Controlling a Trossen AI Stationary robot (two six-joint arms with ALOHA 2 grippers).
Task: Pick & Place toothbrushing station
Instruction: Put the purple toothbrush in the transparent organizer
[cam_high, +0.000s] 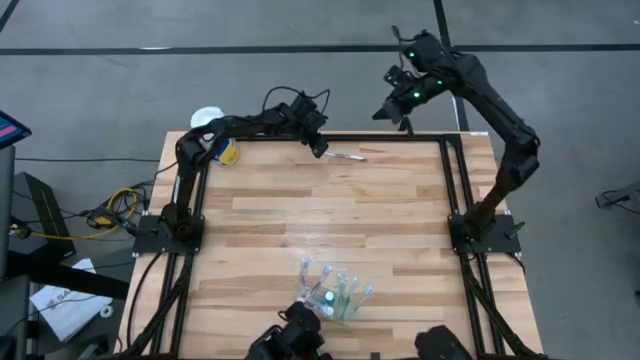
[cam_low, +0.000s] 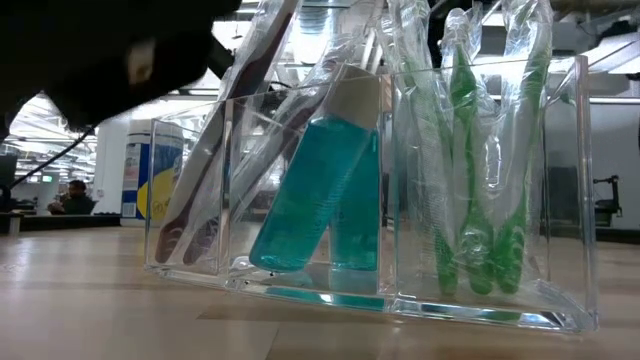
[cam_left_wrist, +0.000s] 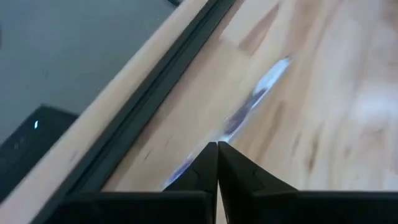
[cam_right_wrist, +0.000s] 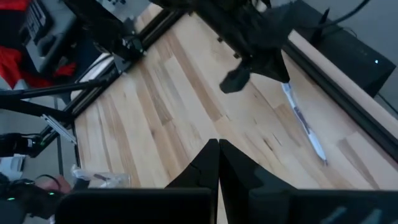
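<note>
1. No writing can be read anywhere; the canister (cam_low: 143, 180) behind the holder shows a yellow and blue label, too blurred to make out.
2. The clear holder (cam_high: 335, 293) stands at six o'clock near the surface's (cam_high: 300, 210) front edge, holding green toothbrushes (cam_low: 480, 200), one teal bottle (cam_low: 315, 190) and wrapped brushes.
3. One wrapped toothbrush (cam_high: 350, 156) lies apart at twelve o'clock, close to the far edge rail.
4. The left pincer (cam_high: 320, 147) is pinched tight at that brush's end; whether it grips the wrapper, I cannot tell.
5. The right pincer (cam_high: 405, 122) hangs shut, empty, beyond the far edge at one o'clock.
6. Bare wood lies open between the two spots.
</note>
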